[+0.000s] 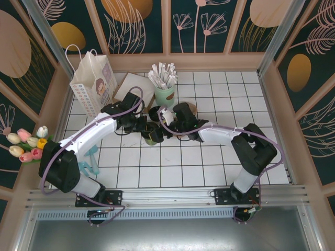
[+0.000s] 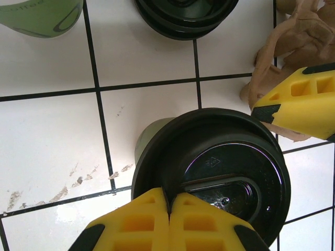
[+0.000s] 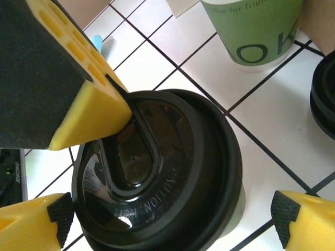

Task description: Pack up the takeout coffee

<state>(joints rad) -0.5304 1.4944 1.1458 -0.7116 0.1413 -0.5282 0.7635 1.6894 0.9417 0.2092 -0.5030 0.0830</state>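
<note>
The takeout coffee [image 1: 152, 137], a green paper cup under a black lid [image 2: 225, 167], stands upright on the white tiles between both arms. My left gripper [image 2: 170, 201] is shut, its yellow fingertips [image 3: 94, 110] together and resting on the lid [image 3: 167, 178] just inside its rim. My right gripper [image 3: 167, 225] is open wide and straddles the cup from the other side, one fingertip on each side of it and clear of the lid. One of its fingers [image 2: 298, 102] shows beside the lid in the left wrist view. In the top view the left gripper [image 1: 142, 125] and right gripper [image 1: 166, 128] meet over the cup.
A pale green cup [image 1: 164, 95] holding white wrapped sticks stands just behind, with a stack of black lids [image 2: 183, 15] beside it. A brown moulded-pulp cup carrier lies close to the coffee. A white paper bag [image 1: 94, 83] stands at the back left. Tulips [image 1: 26, 144] lie at the left edge.
</note>
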